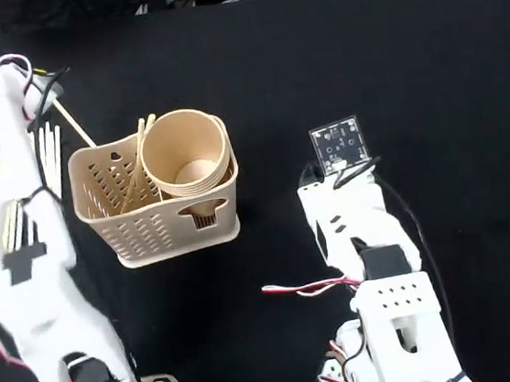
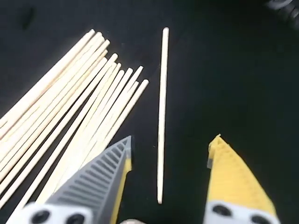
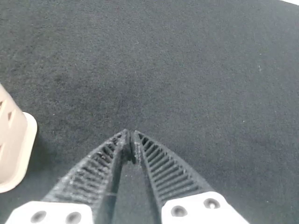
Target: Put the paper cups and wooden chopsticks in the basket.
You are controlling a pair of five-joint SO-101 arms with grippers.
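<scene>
A beige slotted basket (image 1: pixel 162 222) stands left of centre and holds stacked paper cups (image 1: pixel 188 152) plus a few wooden chopsticks (image 1: pixel 136 172). Its corner (image 3: pixel 13 140) shows in the right wrist view. To the basket's left lies a pile of wooden chopsticks (image 2: pixel 70 107), partly covered by the left arm (image 1: pixel 15 227). One single chopstick (image 2: pixel 161 112) lies apart on the black cloth. My left gripper (image 2: pixel 171 140) is open, its fingers on either side of that chopstick's near end. My right gripper (image 3: pixel 129 136) is shut on nothing, low over bare cloth right of the basket.
Black cloth (image 1: pixel 406 63) covers the whole table. The right arm (image 1: pixel 375 269) stands at the front right with red and white wires beside it. Room clutter lines the far edge.
</scene>
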